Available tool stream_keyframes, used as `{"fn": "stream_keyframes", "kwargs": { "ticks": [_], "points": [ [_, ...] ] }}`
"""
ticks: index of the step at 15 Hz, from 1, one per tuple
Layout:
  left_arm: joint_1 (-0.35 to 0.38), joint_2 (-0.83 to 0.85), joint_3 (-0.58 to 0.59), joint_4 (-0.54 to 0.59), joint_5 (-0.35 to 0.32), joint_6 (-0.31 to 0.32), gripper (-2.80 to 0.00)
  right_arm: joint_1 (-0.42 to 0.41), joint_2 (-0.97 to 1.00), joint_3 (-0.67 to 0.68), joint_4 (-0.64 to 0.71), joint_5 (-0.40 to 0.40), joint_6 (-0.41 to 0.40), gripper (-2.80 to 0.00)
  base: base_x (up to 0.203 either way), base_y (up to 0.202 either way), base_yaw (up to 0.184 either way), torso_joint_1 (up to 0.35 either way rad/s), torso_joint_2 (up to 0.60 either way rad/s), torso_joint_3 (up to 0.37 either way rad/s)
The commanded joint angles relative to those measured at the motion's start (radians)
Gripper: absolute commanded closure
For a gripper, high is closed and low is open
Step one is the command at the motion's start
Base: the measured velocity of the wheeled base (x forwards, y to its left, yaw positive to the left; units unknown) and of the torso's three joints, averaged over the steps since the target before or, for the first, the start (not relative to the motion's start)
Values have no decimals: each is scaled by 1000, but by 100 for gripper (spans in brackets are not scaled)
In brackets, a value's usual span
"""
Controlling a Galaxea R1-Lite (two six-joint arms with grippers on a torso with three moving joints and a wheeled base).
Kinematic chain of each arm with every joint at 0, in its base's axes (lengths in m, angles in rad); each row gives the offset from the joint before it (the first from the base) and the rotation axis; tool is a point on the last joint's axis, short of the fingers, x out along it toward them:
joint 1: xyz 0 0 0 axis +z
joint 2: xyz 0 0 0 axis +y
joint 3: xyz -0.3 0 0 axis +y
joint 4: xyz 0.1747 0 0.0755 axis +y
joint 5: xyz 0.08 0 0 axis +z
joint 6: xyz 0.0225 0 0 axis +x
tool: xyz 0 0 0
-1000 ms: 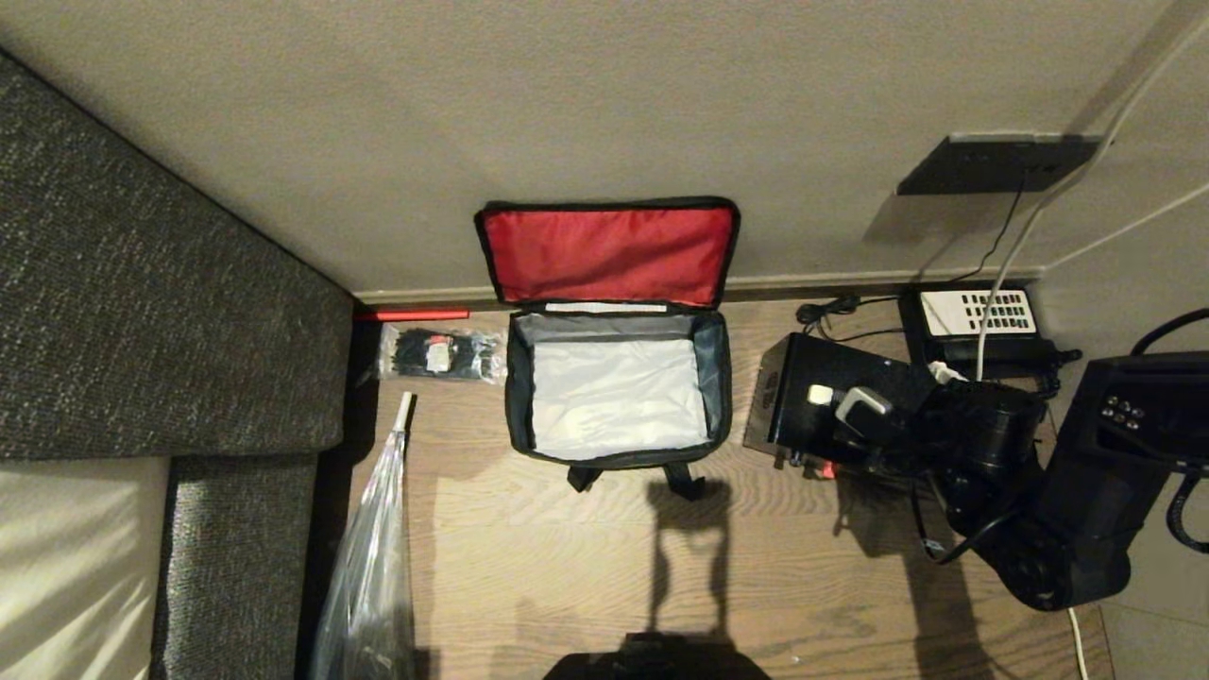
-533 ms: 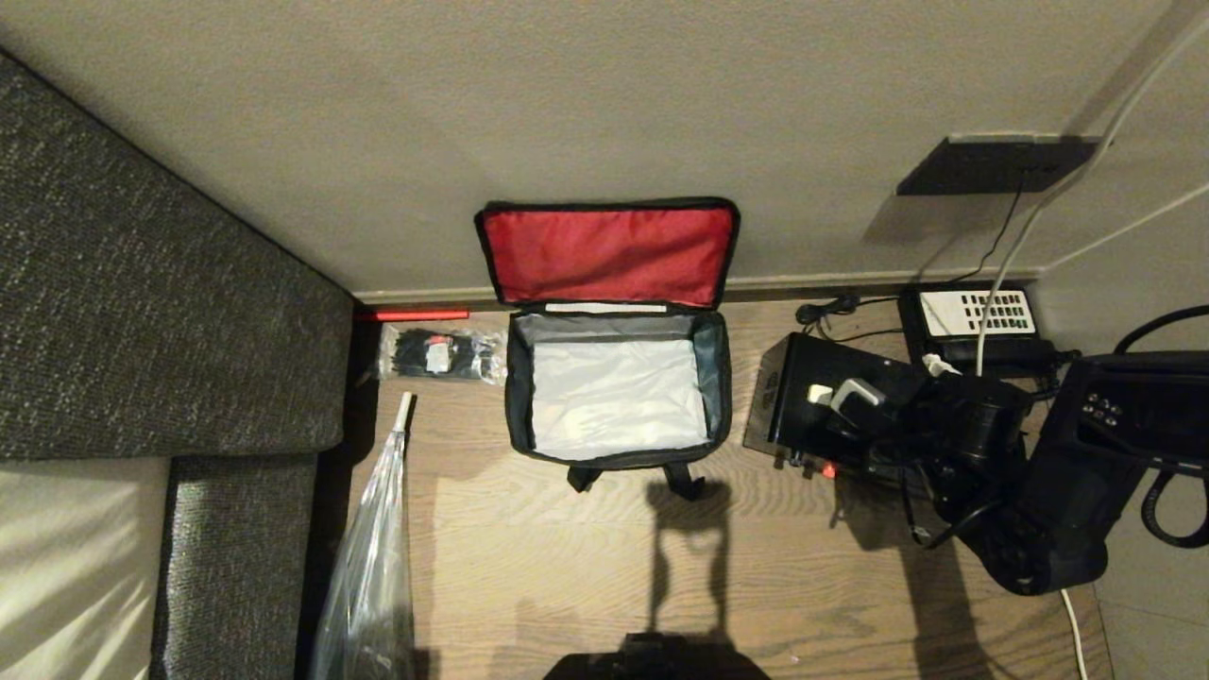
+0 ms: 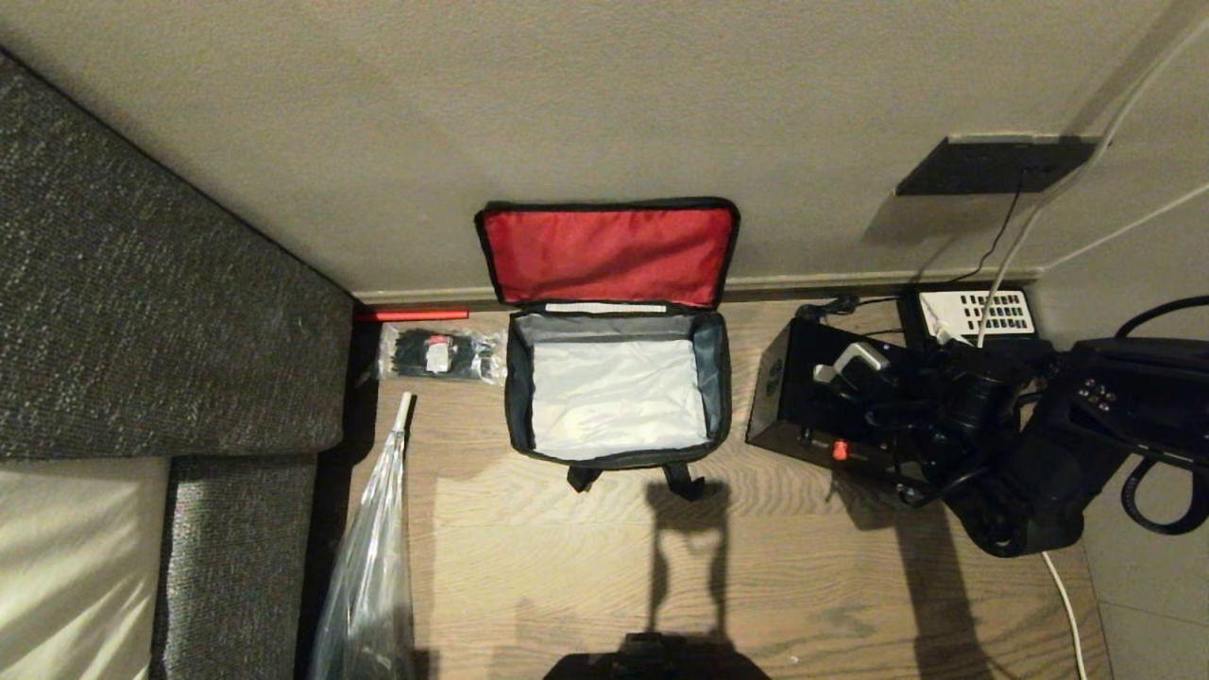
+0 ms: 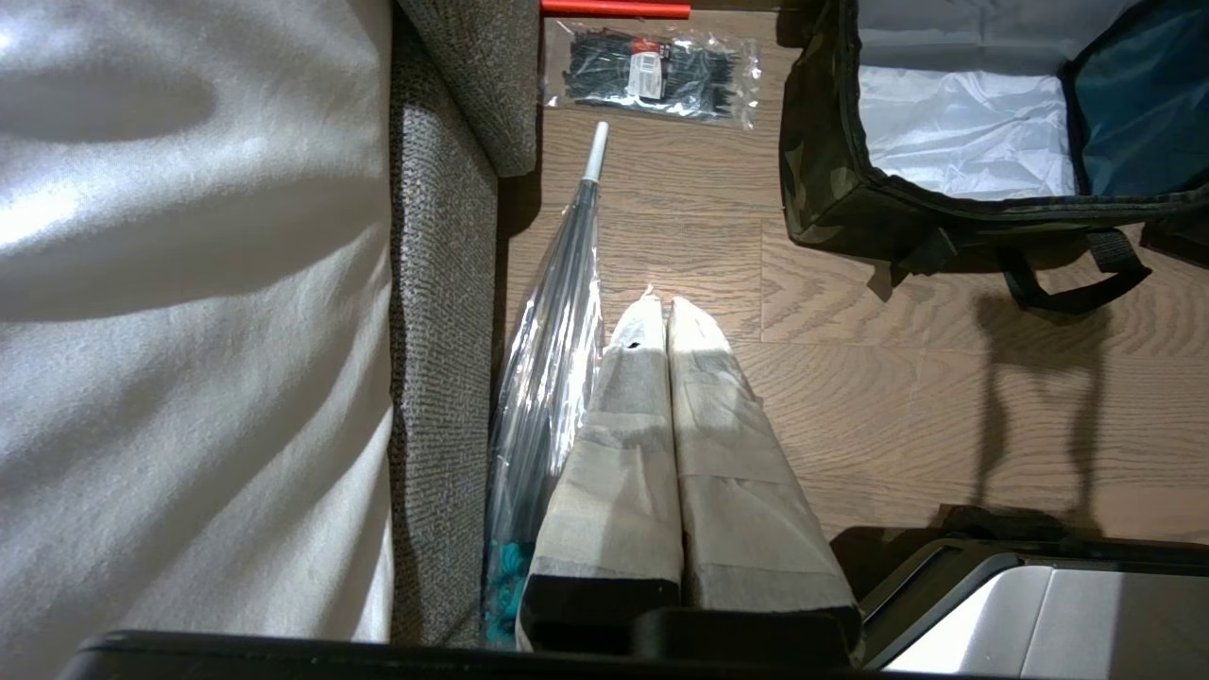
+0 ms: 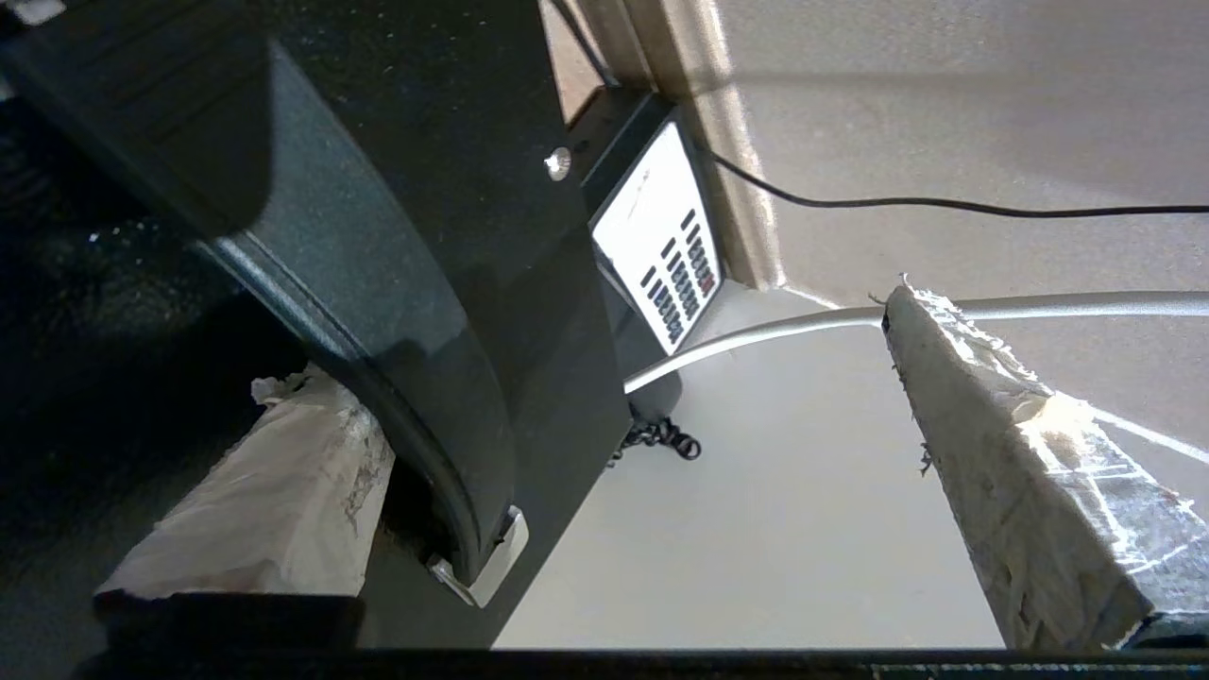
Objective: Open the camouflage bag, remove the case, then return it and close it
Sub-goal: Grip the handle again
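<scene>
Wooden flooring (image 3: pixel 803 557) is stretching out below me, meeting a beige wall (image 3: pixel 472 113) at the far side, and a grey sofa (image 3: pixel 142 283) is filling my left. Between them the camouflage bag (image 3: pixel 515 416) is sitting on the floor against the wall, its red-lined lid (image 3: pixel 609 253) leaning back upright and its grey-white inside lying bare. To its right, apart from it, the case (image 3: pixel 803 397) is standing on the floor as a black box with a red spot on its near edge, and I am reaching my right gripper (image 3: pixel 850 364) over it with the jaws spread wide; in the right wrist view one taped finger (image 5: pixel 274 491) is lying against the case's dark side while the other is hanging clear of it. My left gripper (image 4: pixel 661 307) is hanging beside the sofa, fingers pressed together around nothing. Behind the case a telephone (image 3: pixel 978 312) is lying by the wall. Left of the bag, a clear packet of black ties (image 3: pixel 439 354) is lying near a folded clear umbrella (image 3: pixel 373 538).
</scene>
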Motion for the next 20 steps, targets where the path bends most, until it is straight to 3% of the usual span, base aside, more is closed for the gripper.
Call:
{"fn": "stream_keyframes", "kwargs": {
  "ticks": [1, 10, 11, 12, 20],
  "points": [
    [0, -2, 3, 0, 1, 0, 0, 1, 17, -12, -7, -5, -8, -280, 0, 0, 0, 0, 0, 0],
    [0, -2, 3, 0, 1, 0, 0, -2, 71, -65, -7, -48, -7, -280, 0, 0, 0, 0, 0, 0],
    [0, -1, 3, 0, 1, -1, 0, -3, 72, -67, -7, -48, -7, -191, 0, 0, 0, 0, 0, 0],
    [0, -2, 3, 0, 1, -1, 0, -3, 76, -72, -7, -57, -6, 0, 0, 0, 0, 0, 0, 0],
    [0, -1, 3, 0, 1, 0, 0, -2, 89, -76, -7, -81, -2, 0, 0, 0, 0, 0, 0, 0]
  ]
}}
